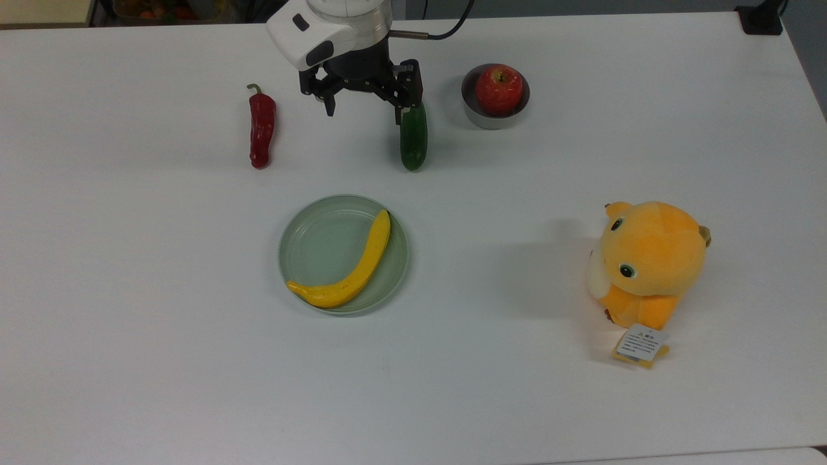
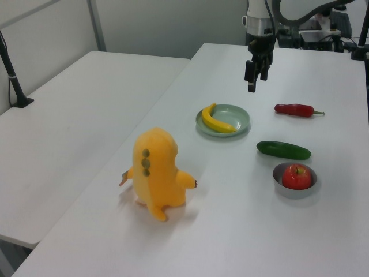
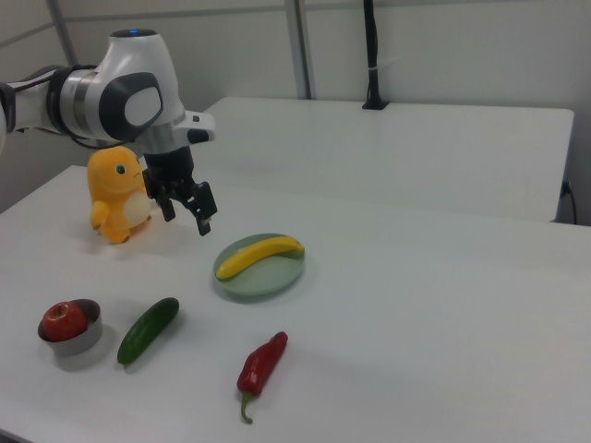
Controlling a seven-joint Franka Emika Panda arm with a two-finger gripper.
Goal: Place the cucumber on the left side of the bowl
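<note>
The dark green cucumber (image 1: 413, 143) (image 2: 283, 150) (image 3: 148, 329) lies flat on the white table, just to the top view's left of the small grey metal bowl (image 1: 473, 113) (image 2: 281, 182) (image 3: 81, 342). A red apple (image 1: 499, 90) sits inside the bowl. My gripper (image 1: 365, 111) (image 2: 253, 79) (image 3: 187, 218) hangs open and empty, raised well above the table. In the top view one fingertip overlaps the cucumber's far end, but the left view and right view show it clear of the cucumber.
A wrinkled red chili pepper (image 1: 261, 129) lies to the top view's left of the gripper. A pale green plate (image 1: 310, 245) holds a yellow banana (image 1: 352, 271). An orange plush toy (image 1: 646, 265) sits at the top view's right.
</note>
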